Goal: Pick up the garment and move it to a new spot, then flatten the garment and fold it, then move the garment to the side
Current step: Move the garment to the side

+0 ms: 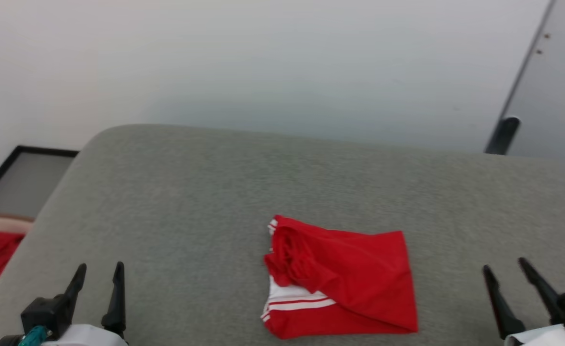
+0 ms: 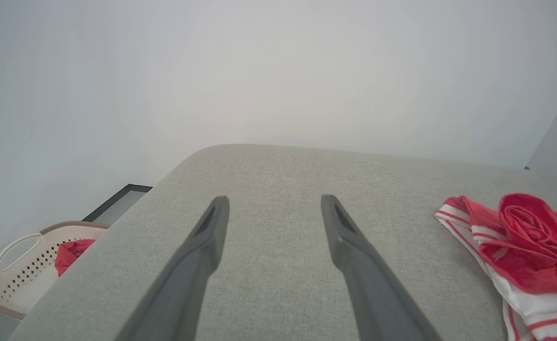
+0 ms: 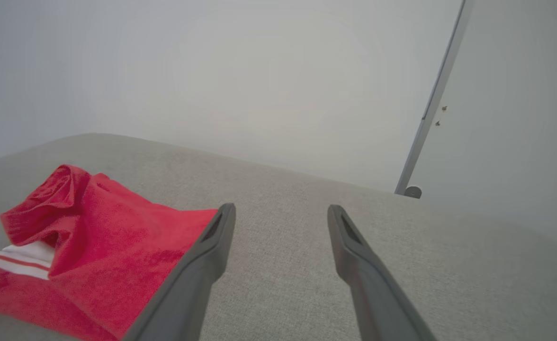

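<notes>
Two claws up and both released: my left claw point(image 1: 100, 265) and my right claw point(image 1: 504, 264) hang with their long dark fingers spread wide and nothing between them. The small red fabric jersey with white panels and red-and-white striped trim point(image 1: 350, 281) lies on the grey woven cushion top point(image 1: 191, 192), between the two claws and nearer the right one. From the right wrist, its plain red edge sits near that claw's left finger. From the left wrist it's well off to the right, with a rolled bunch of red cloth uppermost. Far left of the left claw, off the cushion, a cream perforated plastic basket point(image 2: 4, 284) holds a plain red cloth point(image 2: 72, 253), which is not my target. I read this as the pick-up. I want the right claw swung left and low over that flat red edge, pinching close against the cushion. The left claw stays open and away, so the right claw takes the jersey alone.
</notes>
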You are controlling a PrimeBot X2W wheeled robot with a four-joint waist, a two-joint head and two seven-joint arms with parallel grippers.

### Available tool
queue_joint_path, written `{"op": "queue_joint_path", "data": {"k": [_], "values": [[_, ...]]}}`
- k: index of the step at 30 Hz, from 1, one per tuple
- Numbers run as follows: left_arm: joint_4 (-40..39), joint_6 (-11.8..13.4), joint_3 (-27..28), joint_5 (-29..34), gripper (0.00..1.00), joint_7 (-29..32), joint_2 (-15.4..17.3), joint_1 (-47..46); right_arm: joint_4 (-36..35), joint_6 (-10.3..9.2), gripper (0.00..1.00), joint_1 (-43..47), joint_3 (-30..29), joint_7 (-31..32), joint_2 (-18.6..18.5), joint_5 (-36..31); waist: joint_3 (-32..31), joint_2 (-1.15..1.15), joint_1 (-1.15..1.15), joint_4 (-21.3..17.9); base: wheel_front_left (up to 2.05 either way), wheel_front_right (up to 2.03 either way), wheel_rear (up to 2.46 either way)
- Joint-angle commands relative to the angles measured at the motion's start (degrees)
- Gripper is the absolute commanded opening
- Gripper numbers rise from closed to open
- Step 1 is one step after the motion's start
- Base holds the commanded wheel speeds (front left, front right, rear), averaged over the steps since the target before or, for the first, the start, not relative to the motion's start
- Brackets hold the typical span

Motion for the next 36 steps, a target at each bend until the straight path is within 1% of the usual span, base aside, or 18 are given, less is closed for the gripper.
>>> {"op": "queue_joint_path", "data": {"k": [1,4,6,7,10,12,16,19,21,25,29,31,36], "values": [[0.12,-0.12,0.18,0.39,1.0,-0.03,-0.01,-0.49,1.33,-0.05,1.0,-1.67,1.75,0.66,-0.53,1.63,-0.63,0.0,0.0,3.69,0.0,0.0,0.0],[0.32,-0.13,-0.28,0.68,1.0,-0.03,0.09,-0.08,3.37,-0.05,1.0,-3.52,4.9,4.65,-1.17,5.0,-0.92,0.0,0.0,5.67,0.0,0.0,0.0],[0.37,-0.13,-0.43,0.29,1.0,-0.03,-0.03,0.24,4.36,-0.05,1.0,-5.01,6.5,8.72,-1.69,7.98,-1.05,0.0,0.0,6.68,0.0,0.0,0.0],[0.37,-0.13,-0.43,0.29,1.0,-0.03,-0.03,0.24,4.36,-0.05,1.0,-5.01,6.5,8.72,-1.69,7.98,-1.05,0.0,0.0,6.68,0.0,0.0,0.0],[0.53,-0.14,-0.95,0.0,1.0,-0.03,0.02,0.77,5.56,-0.05,1.0,-7.3,8.88,16.32,-2.57,12.4,-1.11,0.0,0.0,7.86,0.0,0.0,0.0],[0.66,-0.14,-1.29,-0.22,1.0,-0.03,-0.16,0.85,6.25,-0.04,1.0,-8.67,10.79,22.6,-3.54,14.52,-1.09,0.0,0.0,8.54,0.0,0.0,0.0],[1.11,-0.15,-2.23,-1.12,1.0,-0.03,-0.6,0.5,7.67,-0.05,1.0,-11.56,11.47,33.11,-4.29,18.09,-0.77,0.0,0.0,9.84,0.0,0.0,0.0],[1.72,-0.15,-3.57,-1.47,1.0,-0.03,-0.94,-0.17,9.18,-0.05,1.0,-13.32,11.69,39.89,-4.69,17.69,-0.33,0.0,0.0,11.02,0.0,0.0,0.0],[2.24,-0.15,-4.5,-1.76,1.0,-0.03,-1.14,-0.71,10.28,-0.05,1.0,-14.34,11.24,43.51,-4.0,18.0,0.14,0.0,0.0,11.79,0.0,0.0,0.0],[2.69,-0.15,-5.97,-2.55,1.0,-0.03,-1.85,-2.18,12.55,-0.05,1.0,-16.48,10.83,49.78,-3.36,16.37,2.19,0.0,0.0,13.19,0.0,0.0,0.0],[2.99,-0.15,-7.17,-3.07,1.0,-0.03,-2.88,-3.95,14.63,-0.05,1.0,-19.0,10.11,53.95,-3.24,14.06,4.64,0.0,0.0,14.58,0.0,0.0,0.0],[3.17,-0.15,-7.66,-3.22,1.0,-0.03,-3.36,-4.92,15.63,-0.04,1.0,-19.92,9.21,55.67,-2.33,14.51,5.73,0.0,0.0,15.14,0.0,0.0,0.0],[3.93,-0.15,-8.39,-3.95,1.0,-0.03,-4.35,-6.47,18.49,-0.05,1.0,-21.22,9.52,60.0,-1.16,14.13,7.3,0.0,0.0,16.23,0.0,0.0,0.0]]}}
